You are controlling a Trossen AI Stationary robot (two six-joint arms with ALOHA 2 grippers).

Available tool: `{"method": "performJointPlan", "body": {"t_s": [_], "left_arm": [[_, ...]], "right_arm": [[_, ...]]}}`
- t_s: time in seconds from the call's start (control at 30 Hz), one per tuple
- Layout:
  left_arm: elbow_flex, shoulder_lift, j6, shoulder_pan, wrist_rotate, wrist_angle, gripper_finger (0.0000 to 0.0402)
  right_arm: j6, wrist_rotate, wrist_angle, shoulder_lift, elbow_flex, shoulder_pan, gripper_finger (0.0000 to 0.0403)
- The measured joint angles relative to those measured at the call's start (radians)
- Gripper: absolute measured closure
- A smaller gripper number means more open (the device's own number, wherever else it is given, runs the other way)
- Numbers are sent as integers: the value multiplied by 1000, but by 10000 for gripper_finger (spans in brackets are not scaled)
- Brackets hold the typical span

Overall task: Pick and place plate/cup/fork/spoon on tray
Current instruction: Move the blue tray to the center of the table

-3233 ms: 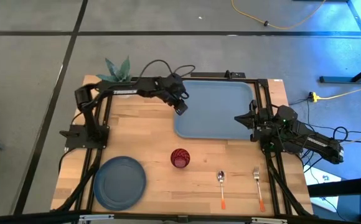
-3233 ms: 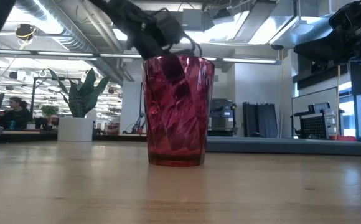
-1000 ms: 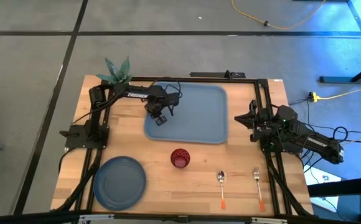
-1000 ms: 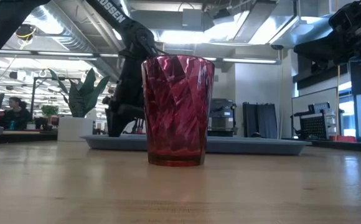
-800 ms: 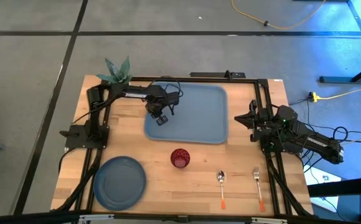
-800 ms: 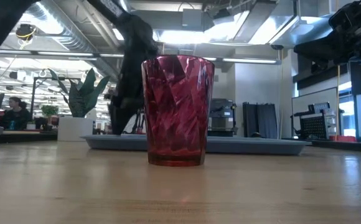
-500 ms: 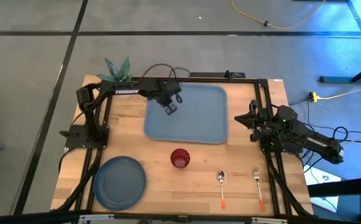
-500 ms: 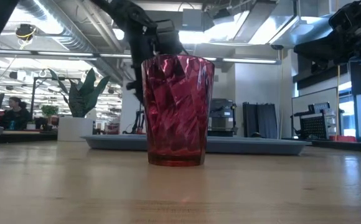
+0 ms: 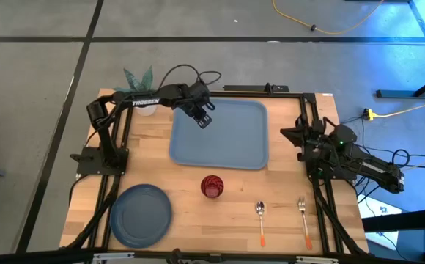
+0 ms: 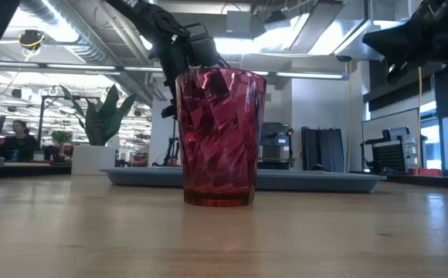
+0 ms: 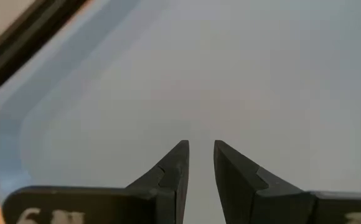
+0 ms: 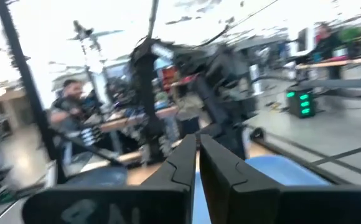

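Observation:
The light blue-grey tray (image 9: pixel 223 139) lies flat on the table's far middle; it also shows in the low view (image 10: pixel 317 179) and the left wrist view (image 11: pixel 261 74). My left gripper (image 9: pixel 204 121) hovers above the tray's far left part, pointing down, its fingers (image 11: pixel 200 146) a narrow gap apart and empty. The dark red cup (image 9: pixel 212 186) stands upright in front of the tray (image 10: pixel 220 135). The grey-blue plate (image 9: pixel 141 214) lies at the near left. The spoon (image 9: pixel 261 220) and fork (image 9: pixel 303 216) lie at the near right. My right gripper (image 9: pixel 284 133) is shut and empty at the table's right edge (image 12: pixel 197 140).
A plant in a white pot (image 9: pixel 141 84) stands at the table's far left corner (image 10: pixel 93 158). Black frame rails run along the table's sides (image 9: pixel 117 147). Bare wood lies between the tray and the plate. People sit in the room behind the table.
My left gripper has risen from the tray's left edge and gone toward the table's far right, so that it now stands over the tray's far left part. The tray has moved to the left. My right arm has shifted a little at the right edge.

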Motion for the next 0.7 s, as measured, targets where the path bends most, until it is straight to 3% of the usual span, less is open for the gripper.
{"method": "performJointPlan", "body": {"t_s": [0.23,0.57,0.7], "left_arm": [[0,-114,12,21,28,-55,333],[0,-128,39,44,-46,-251,335],[0,-125,61,53,-45,-249,363]], "right_arm": [[-2,195,-207,103,123,0,383],[142,266,-442,625,478,-12,398],[247,288,-513,828,585,-43,398]]}}
